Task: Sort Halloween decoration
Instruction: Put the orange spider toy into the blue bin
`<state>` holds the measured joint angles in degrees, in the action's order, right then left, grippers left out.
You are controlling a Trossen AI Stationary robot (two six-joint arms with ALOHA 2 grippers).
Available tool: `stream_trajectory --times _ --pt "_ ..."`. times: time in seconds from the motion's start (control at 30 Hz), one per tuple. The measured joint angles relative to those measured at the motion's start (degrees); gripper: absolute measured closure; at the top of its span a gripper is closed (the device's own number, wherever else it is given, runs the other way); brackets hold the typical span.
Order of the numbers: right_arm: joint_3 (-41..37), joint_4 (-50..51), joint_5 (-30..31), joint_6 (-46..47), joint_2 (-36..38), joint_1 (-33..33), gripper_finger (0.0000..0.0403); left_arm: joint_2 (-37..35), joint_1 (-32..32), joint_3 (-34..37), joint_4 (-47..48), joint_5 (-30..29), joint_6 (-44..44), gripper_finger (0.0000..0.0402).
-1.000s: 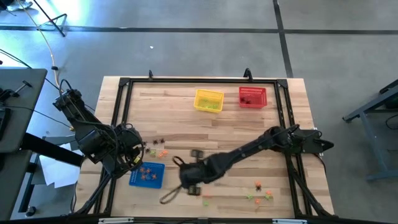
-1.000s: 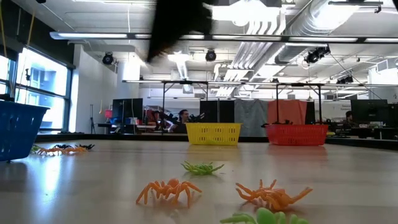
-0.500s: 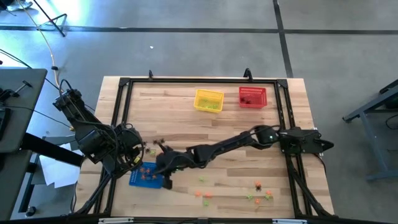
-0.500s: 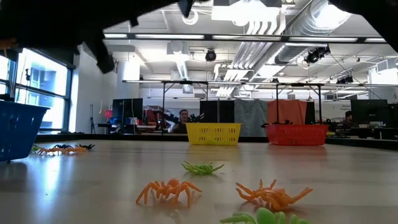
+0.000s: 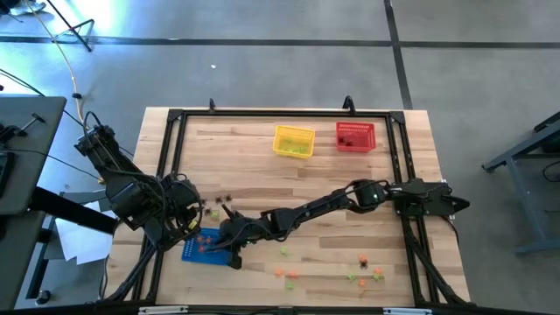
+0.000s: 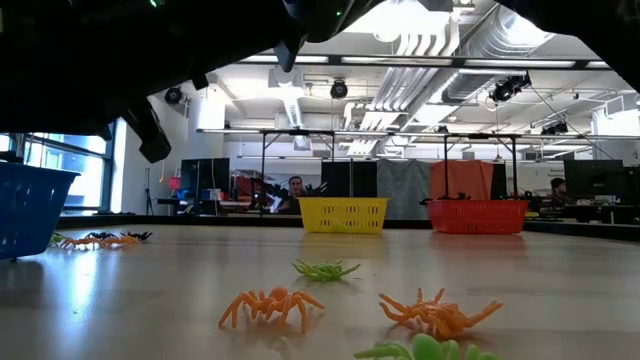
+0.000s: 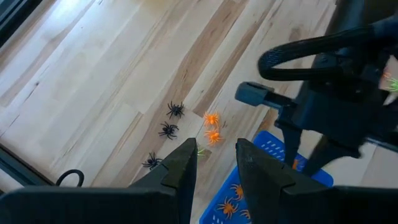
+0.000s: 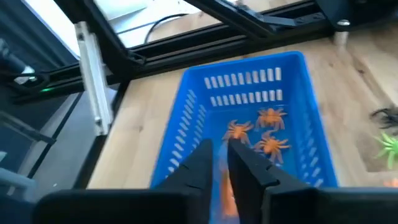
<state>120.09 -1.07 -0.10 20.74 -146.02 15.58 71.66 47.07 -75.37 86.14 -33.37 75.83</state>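
Left gripper (image 7: 212, 163): parked at the bench's left edge, fingers slightly apart, empty. Blue basket (image 8: 249, 118): we hold the right gripper (image 8: 219, 163) above it, fingers barely parted with an orange spider (image 8: 225, 186) between them; we should open fully, over the middle. Loose spiders (image 5: 284, 272) lie farther right.

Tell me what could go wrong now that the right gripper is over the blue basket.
1. The right gripper is just parting over the blue basket, and an orange blur shows between its fingers; the spider might cling instead of dropping.
2. The gripper sits close to the basket's near wall, so pulling back could nudge it.
3. The left gripper hovers close by, so the arms could collide.
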Motion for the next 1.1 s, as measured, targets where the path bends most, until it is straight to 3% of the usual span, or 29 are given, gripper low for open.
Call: stream_trajectory --times 0.27,0.43,0.6,0.73,0.83,0.93,1.1 --pt "0.00 0.96 -0.41 -0.19 0.51 0.06 0.0269 0.00 0.00 0.00 -0.03 -0.01 0.04 0.0302" --pt "0.17 8.37 0.00 -3.96 5.45 0.17 0.0264 0.00 0.00 0.00 -0.05 -0.02 0.04 0.0302" --pt "0.28 27.36 0.14 -5.04 12.61 3.08 0.0279 0.00 0.01 -0.02 -0.31 -0.01 0.04 0.0302" --pt "0.28 46.36 0.73 1.15 17.89 7.81 0.0293 0.00 0.00 -0.02 -0.36 -0.08 -0.06 0.0302" --pt "0.28 58.22 4.70 10.46 20.23 11.69 0.0302 0.00 0.02 -0.03 -0.76 -0.63 -0.96 0.0302" --pt "0.22 65.57 8.79 19.30 20.87 15.16 0.0306 0.00 0.00 -0.04 -0.86 -1.39 -1.03 0.0302" --pt "-4.88 65.66 7.97 26.83 21.02 17.82 0.0307 0.00 -0.07 -0.04 -2.84 -2.26 -1.07 0.0302"
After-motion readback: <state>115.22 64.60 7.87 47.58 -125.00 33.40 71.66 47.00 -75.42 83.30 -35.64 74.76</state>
